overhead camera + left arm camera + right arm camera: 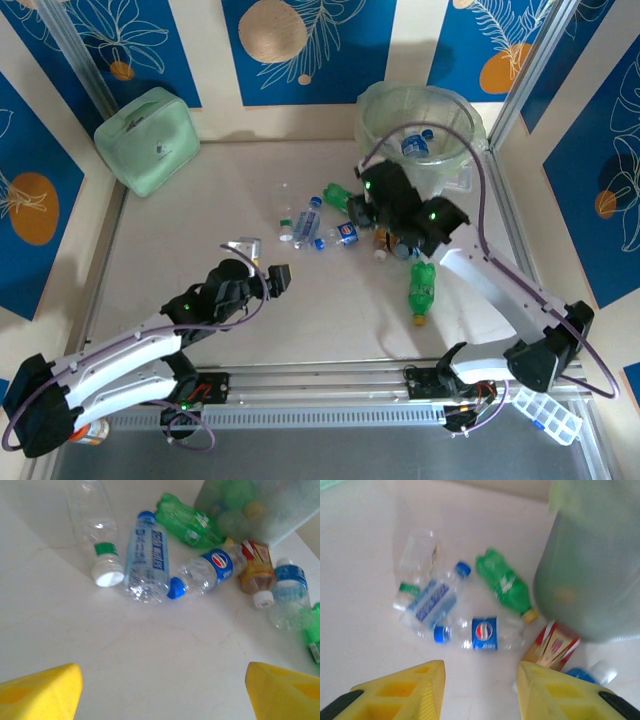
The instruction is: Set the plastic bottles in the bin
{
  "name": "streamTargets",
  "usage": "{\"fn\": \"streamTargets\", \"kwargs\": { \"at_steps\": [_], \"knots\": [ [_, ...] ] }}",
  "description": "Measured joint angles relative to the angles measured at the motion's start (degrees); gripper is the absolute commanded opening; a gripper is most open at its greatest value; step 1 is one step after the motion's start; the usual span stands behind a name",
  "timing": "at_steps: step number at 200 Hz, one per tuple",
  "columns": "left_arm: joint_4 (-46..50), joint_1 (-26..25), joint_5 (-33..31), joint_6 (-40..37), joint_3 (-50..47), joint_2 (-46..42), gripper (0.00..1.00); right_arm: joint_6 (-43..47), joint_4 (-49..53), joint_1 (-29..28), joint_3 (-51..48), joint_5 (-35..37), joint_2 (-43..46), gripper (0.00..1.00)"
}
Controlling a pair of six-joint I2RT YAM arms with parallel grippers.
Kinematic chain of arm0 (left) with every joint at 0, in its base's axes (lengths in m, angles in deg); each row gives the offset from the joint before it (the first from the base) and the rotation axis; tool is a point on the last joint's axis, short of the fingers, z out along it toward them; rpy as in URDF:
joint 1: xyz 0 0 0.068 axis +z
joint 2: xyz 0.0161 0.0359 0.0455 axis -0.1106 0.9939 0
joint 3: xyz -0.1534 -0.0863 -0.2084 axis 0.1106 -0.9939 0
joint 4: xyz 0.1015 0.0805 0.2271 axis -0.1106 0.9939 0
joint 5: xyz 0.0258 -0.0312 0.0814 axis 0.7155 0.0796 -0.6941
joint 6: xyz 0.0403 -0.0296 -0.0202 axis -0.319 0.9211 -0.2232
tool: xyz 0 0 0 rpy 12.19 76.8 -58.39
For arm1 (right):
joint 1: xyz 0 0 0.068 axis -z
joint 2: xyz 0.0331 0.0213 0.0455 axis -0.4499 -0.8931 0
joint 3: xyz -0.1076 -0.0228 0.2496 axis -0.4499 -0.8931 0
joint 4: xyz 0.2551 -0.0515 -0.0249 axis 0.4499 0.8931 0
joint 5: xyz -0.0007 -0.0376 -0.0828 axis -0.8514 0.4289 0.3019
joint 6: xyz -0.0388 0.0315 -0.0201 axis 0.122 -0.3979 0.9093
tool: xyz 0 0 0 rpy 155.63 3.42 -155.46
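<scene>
Lying on their sides on the table, most of the plastic bottles make a loose group just beside the foot of the bin, and one bottle with a blue label is already inside it. I think they rest flat because they are crushed and light and cannot stand. The right gripper hovers above this group with its fingers a little apart and nothing between them, probably to choose one bottle. The left gripper hangs low and nearer to the arm bases, its fingers wide and empty, turned to the same group; my guess is that it is kept back to leave room for the other arm. In the left wrist view the Pepsi bottle has its long axis oblique, and its blue cap touches the crushed base of the blue-labelled bottle, which points away, cap at the far end. The green bottle points its yellow cap to the bin wall. Another green bottle lies apart, its long axis running from near to far.
</scene>
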Motion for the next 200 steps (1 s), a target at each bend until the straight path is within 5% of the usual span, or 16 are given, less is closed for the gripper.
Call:
{"fn": "streamTargets", "kwargs": {
  "at_steps": [35, 60, 90, 128, 200],
  "knots": [
    [-1.7, -0.2, 6.3, -0.3, 2.0, 7.2, 0.81, -12.5, 1.6, -4.1, -13.5, 4.0, 4.0, 0.49],
    [-2.4, -0.8, 9.5, -0.3, 3.4, 11.6, 0.81, -22.5, 5.0, -4.8, -18.2, 7.7, 4.1, 0.66],
    [-2.8, -1.2, 11.1, -0.9, 4.0, 13.1, 0.81, -30.5, 7.9, -3.9, -25.4, 10.3, 5.4, 0.75],
    [-3.2, -1.3, 11.6, -0.9, 4.2, 13.7, 0.81, -34.0, 5.7, 4.3, -34.3, 7.6, 10.0, 0.87],
    [-3.2, -1.3, 11.6, -0.9, 4.2, 14.0, 0.81, -30.4, -6.2, 20.3, -43.5, -5.2, 14.7, 0.79]
  ]
}}
